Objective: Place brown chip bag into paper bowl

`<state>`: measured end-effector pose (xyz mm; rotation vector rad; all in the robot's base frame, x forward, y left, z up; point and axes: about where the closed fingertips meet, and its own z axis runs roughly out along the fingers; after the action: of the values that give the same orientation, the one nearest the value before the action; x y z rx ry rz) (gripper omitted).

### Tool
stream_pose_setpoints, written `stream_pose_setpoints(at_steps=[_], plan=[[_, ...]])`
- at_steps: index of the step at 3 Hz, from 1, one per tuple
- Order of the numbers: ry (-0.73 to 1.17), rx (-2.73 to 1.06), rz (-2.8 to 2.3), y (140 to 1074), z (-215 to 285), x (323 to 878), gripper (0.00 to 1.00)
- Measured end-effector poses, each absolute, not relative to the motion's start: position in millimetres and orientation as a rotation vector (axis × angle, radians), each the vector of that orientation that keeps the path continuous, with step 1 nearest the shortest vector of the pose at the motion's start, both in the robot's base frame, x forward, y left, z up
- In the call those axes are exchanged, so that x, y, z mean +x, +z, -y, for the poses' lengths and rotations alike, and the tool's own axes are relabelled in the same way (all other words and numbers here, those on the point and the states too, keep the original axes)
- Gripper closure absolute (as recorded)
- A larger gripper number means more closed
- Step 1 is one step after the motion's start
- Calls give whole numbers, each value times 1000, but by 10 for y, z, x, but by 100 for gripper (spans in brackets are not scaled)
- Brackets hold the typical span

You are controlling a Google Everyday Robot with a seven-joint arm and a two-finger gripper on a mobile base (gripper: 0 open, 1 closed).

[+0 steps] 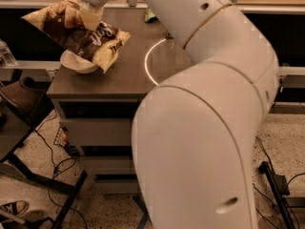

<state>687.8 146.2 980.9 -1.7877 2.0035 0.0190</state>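
You get warm, dim indoor light. A bright ring (148, 61) glares on the desk (128, 80); the pale arm (205, 128) catches light. The tool (90, 17), top left, grips the chip bag (81, 37). The drawers (95, 132) sit in shadow.

White gripper (90, 18) top left gripping brown chip bag (66, 32): dark-brown, pale-yellow ends, white script; off-white paper bowl (75, 64).

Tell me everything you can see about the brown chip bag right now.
The brown chip bag is a crinkled foil pouch, dark brown with pale yellow ends and white script lettering. It hangs tilted, one end high, the other low, pinched at its upper edge by the gripper above it. It is over the paper bowl on the cabinet top; its low end overlaps the bowl's rim, contact unclear.
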Motion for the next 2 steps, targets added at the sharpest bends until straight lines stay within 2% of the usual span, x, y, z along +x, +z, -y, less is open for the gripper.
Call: stream_pose_setpoints(at_steps=[1, 2], plan=[[34, -1822, -1998, 9716, -1601, 6923, 100], [35, -1817, -1992, 9704, -1627, 6947, 82]])
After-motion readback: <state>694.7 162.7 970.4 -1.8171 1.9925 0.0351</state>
